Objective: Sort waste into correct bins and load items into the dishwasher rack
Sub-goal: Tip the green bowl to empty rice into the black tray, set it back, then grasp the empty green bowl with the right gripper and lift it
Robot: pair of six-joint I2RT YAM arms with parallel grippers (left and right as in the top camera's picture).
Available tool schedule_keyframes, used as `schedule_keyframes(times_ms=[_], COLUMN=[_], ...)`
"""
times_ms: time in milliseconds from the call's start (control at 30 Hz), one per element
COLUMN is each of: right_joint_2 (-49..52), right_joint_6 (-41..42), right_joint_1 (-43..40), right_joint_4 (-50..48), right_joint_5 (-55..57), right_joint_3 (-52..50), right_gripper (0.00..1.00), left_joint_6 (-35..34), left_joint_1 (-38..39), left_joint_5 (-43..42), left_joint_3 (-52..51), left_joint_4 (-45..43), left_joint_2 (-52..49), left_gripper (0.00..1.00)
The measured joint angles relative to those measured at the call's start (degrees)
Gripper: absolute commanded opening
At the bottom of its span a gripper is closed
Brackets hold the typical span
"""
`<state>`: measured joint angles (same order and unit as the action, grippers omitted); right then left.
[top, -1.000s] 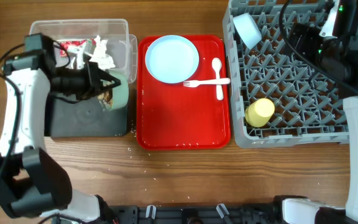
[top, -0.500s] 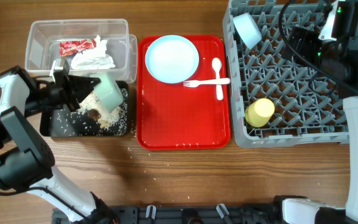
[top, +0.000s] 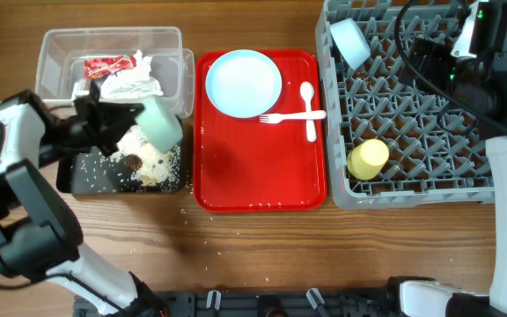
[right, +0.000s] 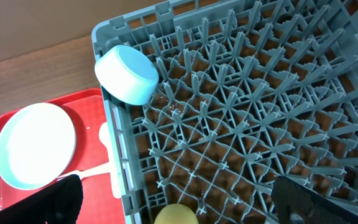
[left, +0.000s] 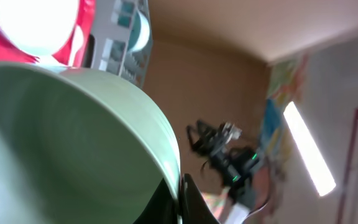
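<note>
Left fingers pinch green bowl by rim, tilted over black bin, likely dumping rice. Right fingers spread, empty, over dishwasher rack, probably waiting.

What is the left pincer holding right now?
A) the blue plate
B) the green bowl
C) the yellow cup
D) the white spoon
B: the left pincer grips the green bowl by its rim, tilted above the black bin that holds rice.

Cannot see the left gripper tips behind the green bowl.
</note>
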<state>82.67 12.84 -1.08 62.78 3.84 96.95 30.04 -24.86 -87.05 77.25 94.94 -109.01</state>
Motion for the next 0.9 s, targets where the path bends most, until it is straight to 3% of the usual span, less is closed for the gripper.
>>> schedule_keyframes(times_ms=[133, 233, 300, 367, 400, 467, 500, 533, 600, 633, 733, 800, 867, 900], right_joint_2=[0.0, 0.0, 0.0, 0.0, 0.0, 0.1, 0.1, 0.1, 0.4, 0.7, 1.5, 3.4, 7.1, 9.3], right_joint_6=[0.0, 0.0, 0.0, 0.0, 0.0, 0.0, 0.0, 0.1, 0.2, 0.2, 0.6, 2.3, 4.2, 5.1], right_joint_1=[0.0, 0.0, 0.0, 0.0, 0.0, 0.0, 0.0, 0.0, 0.0, 0.0, 0.2, 2.8, 8.5, 11.4], right_joint_4=[-0.2, -0.4, -0.2, -0.2, -0.2, -0.2, -0.2, -0.1, 0.3, 0.6, 1.7, 2.0, 1.6, 1.3], right_joint_5=[0.0, -0.6, -1.1, -2.4, -3.8, -6.3, -7.0, -7.7, -9.3, -10.3, -16.1, -18.4, -19.5, -20.0], right_joint_3=[0.0, 0.0, 0.0, 0.0, 0.0, 0.0, 0.0, 0.0, 0.0, 0.0, 0.0, 0.0, 0.0, 0.0], right_gripper=[0.99, 1.00, 0.99, 0.99, 0.99, 0.99, 0.99, 0.99, 0.99, 0.99, 0.98, 0.95, 0.90, 0.87], left_joint_6=[2.2, -6.1, -21.0, -29.8, -35.7, -41.6, -42.7, -43.6, -45.5, -46.2, -47.1, -47.2, -48.0, -49.2], left_joint_1=[10.7, 23.4, 32.3, 39.3, 45.0, 51.2, 52.4, 53.9, 57.2, 57.9, 58.4, 56.9, 51.4, 45.1], left_joint_5=[3.9, 11.4, 27.1, 41.0, 53.4, 68.2, 70.6, 73.5, 78.8, 80.0, 81.7, 81.8, 81.7, 81.4], left_joint_3=[2.1, 2.2, 2.5, 2.5, 2.5, 2.5, 2.5, 2.5, 2.5, 2.5, 2.8, 7.4, 16.7, 22.7], left_joint_4=[-6.6, -22.5, -34.2, -37.9, -39.0, -39.5, -39.7, -40.0, -41.3, -41.7, -41.0, -32.7, -25.2, -22.3], left_joint_2=[5.6, 5.9, 5.9, 5.9, 5.9, 5.3, 4.7, 3.9, 1.1, 0.6, 0.5, 0.1, 0.9, 3.1], left_gripper=[0.04, 0.04, 0.04, 0.04, 0.04, 0.04, 0.04, 0.08, 0.37, 0.45, 0.52, 0.53, 0.70, 0.70])
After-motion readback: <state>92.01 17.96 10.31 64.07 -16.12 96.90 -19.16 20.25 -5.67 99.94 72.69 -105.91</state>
